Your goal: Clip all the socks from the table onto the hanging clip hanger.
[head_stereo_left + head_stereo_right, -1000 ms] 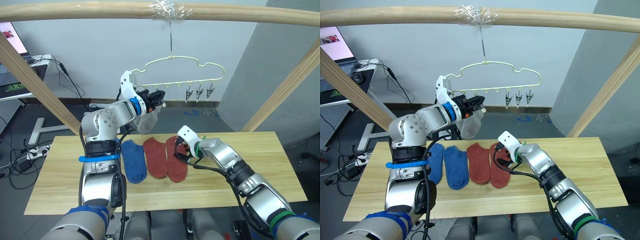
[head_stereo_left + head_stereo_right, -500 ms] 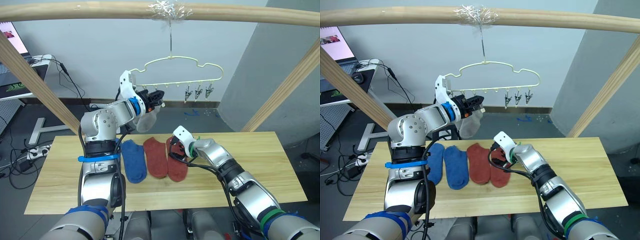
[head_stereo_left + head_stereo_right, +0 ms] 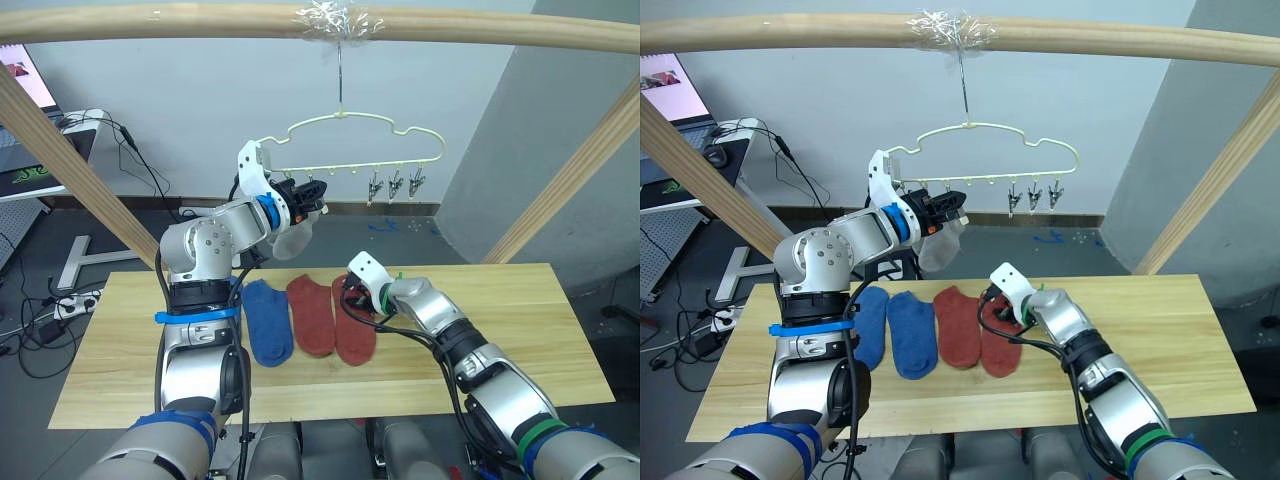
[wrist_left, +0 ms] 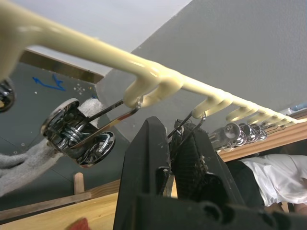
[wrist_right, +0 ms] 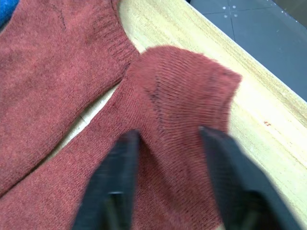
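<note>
The pale clip hanger hangs by its hook from the top pole. My left gripper is raised to the hanger's left clips and is shut on one clip. Just beside it a light grey sock hangs down next to a neighbouring clip. On the table lie two blue socks and two rust-red socks. My right gripper is down on the top end of the right-hand red sock. Its fingers stand apart with flat fabric between them.
A round wooden pole spans the top, and slanted poles stand at left and right. Three free clips hang at the hanger's right. A desk with a laptop and cables lies beyond the table's left end.
My right gripper has shifted a little left onto the red sock's top end, and its fingers have drawn closer together. The left gripper and the grey sock have stayed put.
</note>
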`<state>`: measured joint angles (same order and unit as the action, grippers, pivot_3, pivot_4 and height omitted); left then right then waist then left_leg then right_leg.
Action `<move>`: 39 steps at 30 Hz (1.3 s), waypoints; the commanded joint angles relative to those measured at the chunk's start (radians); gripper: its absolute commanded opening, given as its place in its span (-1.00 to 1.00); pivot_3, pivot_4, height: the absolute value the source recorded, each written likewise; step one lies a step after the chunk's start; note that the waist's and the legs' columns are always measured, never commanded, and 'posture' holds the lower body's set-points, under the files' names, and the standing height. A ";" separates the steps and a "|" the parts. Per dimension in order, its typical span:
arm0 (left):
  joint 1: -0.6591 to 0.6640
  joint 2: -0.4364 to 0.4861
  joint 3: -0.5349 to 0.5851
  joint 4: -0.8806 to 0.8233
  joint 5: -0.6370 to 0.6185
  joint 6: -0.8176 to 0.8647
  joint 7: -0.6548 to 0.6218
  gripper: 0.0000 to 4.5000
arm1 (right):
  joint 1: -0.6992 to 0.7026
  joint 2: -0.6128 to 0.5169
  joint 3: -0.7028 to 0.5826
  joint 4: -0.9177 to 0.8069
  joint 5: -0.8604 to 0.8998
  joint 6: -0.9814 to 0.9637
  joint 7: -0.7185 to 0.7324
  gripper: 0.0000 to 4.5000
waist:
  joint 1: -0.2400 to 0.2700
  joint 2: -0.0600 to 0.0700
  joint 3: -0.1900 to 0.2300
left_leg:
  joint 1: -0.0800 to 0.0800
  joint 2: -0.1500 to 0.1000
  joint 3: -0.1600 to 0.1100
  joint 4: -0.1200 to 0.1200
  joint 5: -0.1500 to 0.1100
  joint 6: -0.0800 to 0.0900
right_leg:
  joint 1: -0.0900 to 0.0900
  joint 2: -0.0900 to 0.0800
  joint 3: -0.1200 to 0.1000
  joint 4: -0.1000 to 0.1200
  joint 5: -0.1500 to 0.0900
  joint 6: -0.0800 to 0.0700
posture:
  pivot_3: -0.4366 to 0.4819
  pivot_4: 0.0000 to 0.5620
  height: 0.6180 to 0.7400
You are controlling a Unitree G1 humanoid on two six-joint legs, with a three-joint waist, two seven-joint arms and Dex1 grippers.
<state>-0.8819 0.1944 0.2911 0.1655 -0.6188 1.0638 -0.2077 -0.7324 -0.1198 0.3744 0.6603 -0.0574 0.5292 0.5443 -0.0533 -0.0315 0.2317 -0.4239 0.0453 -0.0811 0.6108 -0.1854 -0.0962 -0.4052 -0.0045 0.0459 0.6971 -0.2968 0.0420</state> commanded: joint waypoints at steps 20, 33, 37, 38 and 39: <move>-0.083 0.020 0.115 0.091 -0.078 0.085 0.030 -0.92 | 0.098 -0.080 -0.059 -0.587 0.048 0.269 0.056 -0.99 | 0.000 0.000 0.000 | -0.001 0.000 -0.001 0.000 0.000 0.000 | 0.000 0.000 -0.001 0.000 0.000 0.000 | -0.05 -0.27 1.00; -0.128 0.036 0.152 0.182 -0.101 0.149 0.026 -0.92 | 0.086 -0.103 -0.111 -0.815 0.089 0.429 -0.001 -0.99 | -0.004 0.000 0.000 | 0.000 0.000 0.000 0.000 0.000 0.000 | 0.000 0.000 0.000 0.000 0.000 0.000 | -0.13 -0.27 1.00; -0.132 0.042 0.149 0.195 -0.094 0.145 0.020 -0.92 | 0.063 -0.114 -0.145 -0.847 0.107 0.460 -0.016 -0.99 | -0.005 0.000 0.000 | 0.000 0.000 0.000 0.000 0.000 0.000 | 0.000 0.000 0.000 0.000 0.000 0.000 | -0.15 -0.28 1.00; -0.133 0.042 0.148 0.195 -0.093 0.144 0.019 -0.92 | 0.056 -0.115 -0.152 -0.849 0.110 0.465 -0.018 -0.99 | -0.006 0.000 0.000 | 0.000 0.000 0.000 0.000 0.000 0.000 | 0.000 0.000 0.000 0.000 0.000 0.000 | -0.15 -0.28 1.00; -0.133 0.041 0.147 0.196 -0.093 0.143 0.019 -0.92 | 0.051 -0.116 -0.156 -0.850 0.113 0.469 -0.019 -0.99 | -0.006 0.000 0.000 | 0.000 0.000 0.000 0.000 0.000 0.000 | 0.000 0.000 0.000 0.000 0.000 0.000 | -0.15 -0.28 1.00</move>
<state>-1.0015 0.2246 0.4375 0.3607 -0.7067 1.2074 -0.1882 -0.6560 -0.2332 0.2417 -0.1426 0.0348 0.9934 0.5301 -0.0591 -0.0314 0.2318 -0.4240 0.0453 -0.0813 0.6106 -0.1854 -0.0962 -0.4055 -0.0044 0.0456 0.6970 -0.2968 0.0421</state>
